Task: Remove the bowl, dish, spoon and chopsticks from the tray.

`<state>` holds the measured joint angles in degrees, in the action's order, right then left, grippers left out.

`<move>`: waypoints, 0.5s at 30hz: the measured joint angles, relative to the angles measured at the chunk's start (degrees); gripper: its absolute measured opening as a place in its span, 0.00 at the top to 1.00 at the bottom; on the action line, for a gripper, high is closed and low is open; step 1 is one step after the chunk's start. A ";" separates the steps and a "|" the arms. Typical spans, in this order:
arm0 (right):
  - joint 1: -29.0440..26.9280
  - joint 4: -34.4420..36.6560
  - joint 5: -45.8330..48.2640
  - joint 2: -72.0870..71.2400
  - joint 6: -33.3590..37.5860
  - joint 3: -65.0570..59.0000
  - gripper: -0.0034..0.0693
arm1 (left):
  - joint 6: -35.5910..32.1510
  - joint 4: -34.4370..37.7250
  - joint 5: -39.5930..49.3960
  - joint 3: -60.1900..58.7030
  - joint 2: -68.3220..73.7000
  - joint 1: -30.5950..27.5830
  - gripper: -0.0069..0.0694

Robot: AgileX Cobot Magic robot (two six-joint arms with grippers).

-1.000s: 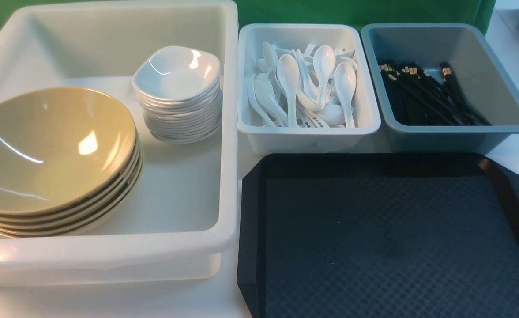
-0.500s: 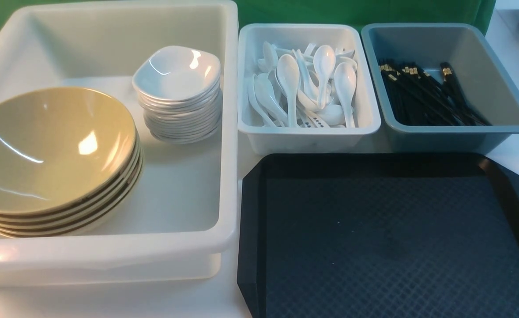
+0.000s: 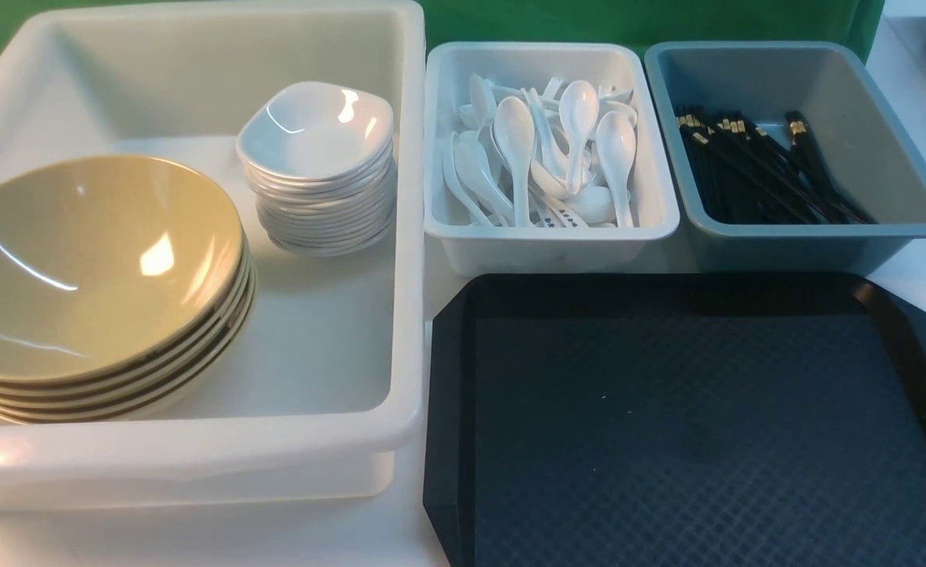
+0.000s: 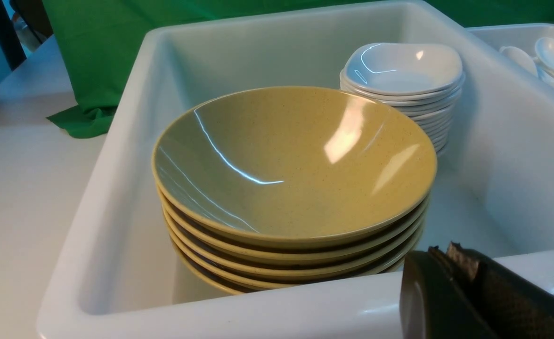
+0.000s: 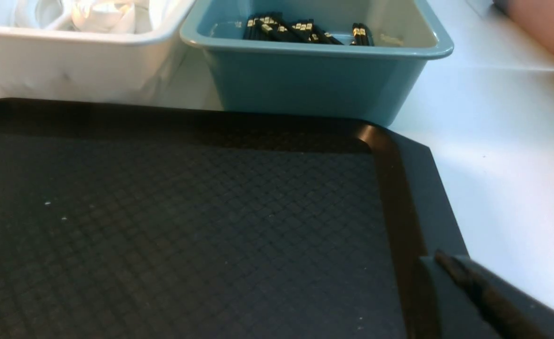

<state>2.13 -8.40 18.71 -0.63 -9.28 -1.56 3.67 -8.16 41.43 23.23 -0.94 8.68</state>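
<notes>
Big white tub (image 3: 195, 453): fills the left half of the front view, plain plastic with tall walls. So anything I set in there goes in from above.

Tray (image 3: 668, 441): flat black plastic, cut-off corners, diamond texture, lower right of the front view. Nothing left on it, so I'd call the job done.

Bowl (image 3: 93, 268): glossy olive-tan, wide and shallow, top of a stack at the tub's left. Looks heavy-ish and slick; I'd pinch it at the rim.

Dish (image 3: 317, 130): small glossy white rounded-square, on its own stack in the tub's upper right. Probably light, chippy, rim grip again.

Spoon (image 3: 514, 130): white ceramic soup spoons heaped in the small white bin (image 3: 550, 236), top centre. Slippery, so grab the handle.

Chopsticks (image 3: 754, 169): thin black sticks in the grey-blue bin (image 3: 794, 236), upper right. Stiff, and they probably roll.

My pincers: left gripper (image 4: 451, 256) and right gripper (image 5: 439, 263), both pressed together, holding nothing, low right in their wrist views.
</notes>
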 joint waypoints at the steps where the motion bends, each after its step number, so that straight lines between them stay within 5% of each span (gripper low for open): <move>1: 0.00 0.00 0.00 0.00 0.00 0.00 0.91 | 0.00 0.00 0.00 0.00 0.00 0.00 0.92; 15: -6.22 0.00 -0.06 -0.02 0.00 0.00 0.90 | 0.00 0.00 0.13 -0.05 0.00 0.00 0.92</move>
<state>-4.09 -8.40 18.66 -0.66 -9.28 -1.56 3.67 -8.16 41.56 23.18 -0.94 8.68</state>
